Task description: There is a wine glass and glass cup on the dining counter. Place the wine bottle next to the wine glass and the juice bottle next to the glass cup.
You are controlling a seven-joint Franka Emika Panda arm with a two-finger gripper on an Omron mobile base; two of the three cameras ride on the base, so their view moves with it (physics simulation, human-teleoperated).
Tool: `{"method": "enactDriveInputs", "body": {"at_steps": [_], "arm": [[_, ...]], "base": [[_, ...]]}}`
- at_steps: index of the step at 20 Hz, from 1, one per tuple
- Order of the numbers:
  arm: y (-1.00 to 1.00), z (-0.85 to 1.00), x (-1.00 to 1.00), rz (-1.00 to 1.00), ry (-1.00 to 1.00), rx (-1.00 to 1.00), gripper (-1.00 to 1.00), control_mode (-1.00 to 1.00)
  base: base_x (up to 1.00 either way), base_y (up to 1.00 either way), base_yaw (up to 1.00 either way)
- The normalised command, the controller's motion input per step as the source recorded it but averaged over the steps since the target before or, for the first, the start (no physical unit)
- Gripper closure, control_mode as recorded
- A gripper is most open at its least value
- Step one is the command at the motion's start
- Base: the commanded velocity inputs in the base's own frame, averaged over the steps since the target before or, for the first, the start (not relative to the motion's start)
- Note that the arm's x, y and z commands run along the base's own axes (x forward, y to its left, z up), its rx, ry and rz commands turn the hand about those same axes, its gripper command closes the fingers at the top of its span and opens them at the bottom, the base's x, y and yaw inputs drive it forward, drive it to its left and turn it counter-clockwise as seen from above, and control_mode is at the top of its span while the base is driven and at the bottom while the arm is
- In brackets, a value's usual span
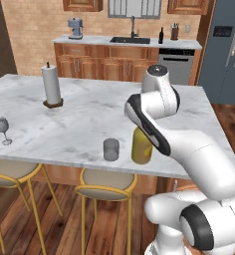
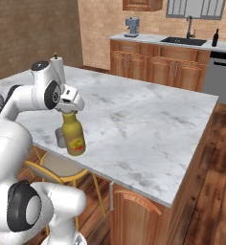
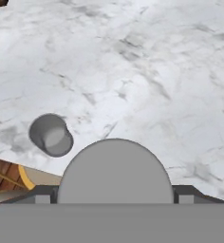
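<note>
Juice bottle [image 2: 74, 136] stands on dining counter [image 1: 99, 114] near edge, just right of glass cup [image 1: 111, 149]. Gripper [image 2: 71, 111] above its cap, jaws spread, released. Wine bottle [image 1: 161, 35] on far counter, unplaced; wine glass [image 1: 3, 129] far left.

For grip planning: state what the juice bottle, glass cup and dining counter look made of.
Juice bottle: glossy yellow, plastic or glass, unclear which.
Glass cup: greyish translucent, probably glass.
Dining counter: polished marble look, with grey veins on white.
</note>
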Motion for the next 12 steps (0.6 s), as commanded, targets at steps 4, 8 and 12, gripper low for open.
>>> {"method": "enactDriveInputs", "body": {"at_steps": [4,8,12], "arm": [[0.00,-0.05,0.33,0.00,0.00,0.01,1.00,-1.00],[0.02,-0.07,0.36,0.00,0.00,0.00,1.00,-1.00],[0.04,-0.15,0.35,0.00,0.01,0.00,1.00,-1.00]], "base": [[0.00,0.00,0.00],[0.00,0.00,0.00],[0.00,0.00,0.00]]}}
